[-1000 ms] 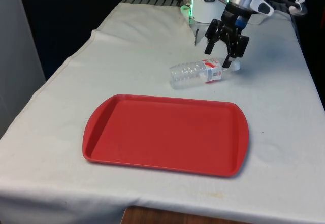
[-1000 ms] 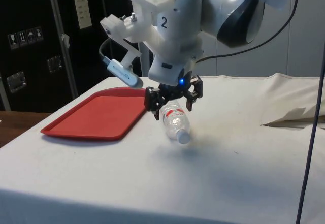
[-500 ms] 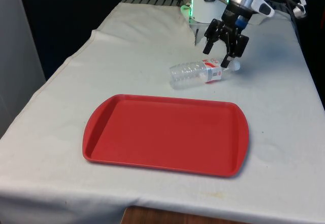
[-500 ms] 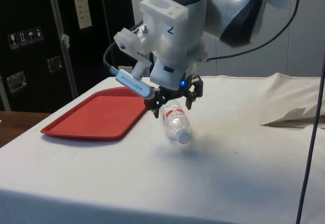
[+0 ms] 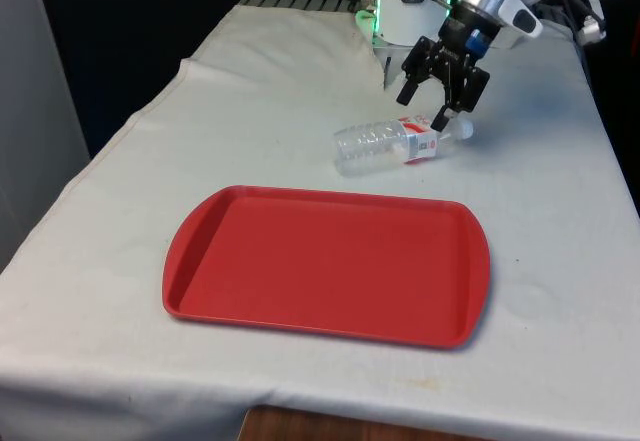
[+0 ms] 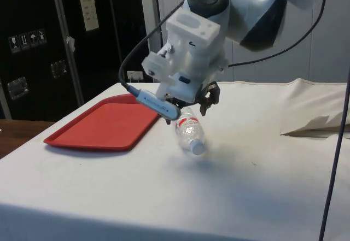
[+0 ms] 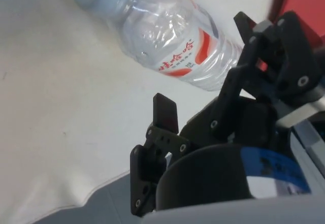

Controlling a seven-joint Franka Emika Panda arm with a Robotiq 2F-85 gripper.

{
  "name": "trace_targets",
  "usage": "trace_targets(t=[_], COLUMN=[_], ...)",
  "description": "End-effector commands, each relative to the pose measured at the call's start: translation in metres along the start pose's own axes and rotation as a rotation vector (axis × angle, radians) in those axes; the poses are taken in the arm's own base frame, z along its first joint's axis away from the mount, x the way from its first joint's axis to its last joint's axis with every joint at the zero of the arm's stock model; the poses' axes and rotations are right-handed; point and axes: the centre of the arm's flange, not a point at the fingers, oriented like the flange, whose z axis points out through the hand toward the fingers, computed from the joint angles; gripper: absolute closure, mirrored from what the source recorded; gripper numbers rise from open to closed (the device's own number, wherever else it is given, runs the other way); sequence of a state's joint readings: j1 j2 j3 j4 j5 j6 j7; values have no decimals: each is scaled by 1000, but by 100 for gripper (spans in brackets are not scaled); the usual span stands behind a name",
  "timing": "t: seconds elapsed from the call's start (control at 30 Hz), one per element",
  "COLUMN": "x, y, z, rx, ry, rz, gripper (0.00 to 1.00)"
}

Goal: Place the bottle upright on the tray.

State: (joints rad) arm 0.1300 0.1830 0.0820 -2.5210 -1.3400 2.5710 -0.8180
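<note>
Bottle on its side, gripper poised at the neck end — risks ahead

Bottle (image 5: 395, 145), clear plastic with a red-and-white label and a pale cap, lies flat on the worktop (image 5: 250, 111) in the upper middle of the front view, just beyond the far edge of the red tray (image 5: 320, 266) and not touching it. Its cap points toward the front view's right. The gripper (image 5: 442, 89) hangs tilted over the cap end with its fingers spread apart and nothing between them; in the side view (image 6: 188, 101) it sits just above the label, and the wrist view shows the bottle (image 7: 167, 41) lying ahead of the open fingers (image 7: 165, 113).

Likely troubles, as I judge them:

- A round, empty-looking bottle can roll on the cloth if one finger touches it before the other — it would then slip away from the grasp
- Thin plastic may buckle under a firm squeeze, or squirt out if the fingers close on the tapering shoulder near the cap
- Gripped near one end, the body could swing or twist while being turned upright
- Set down tilted or released early, a light bottle could tip over on the smooth tray
</note>
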Motion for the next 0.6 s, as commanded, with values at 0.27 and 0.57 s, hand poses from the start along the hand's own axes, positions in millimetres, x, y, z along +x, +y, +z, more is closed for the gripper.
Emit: trace_targets(t=[0.27, 0.57], x=[3, 10], y=[0, -1], z=[-3, 0], rx=[-15, -15], ry=[-65, -115], rz=[11, 15], gripper=[0, 0])
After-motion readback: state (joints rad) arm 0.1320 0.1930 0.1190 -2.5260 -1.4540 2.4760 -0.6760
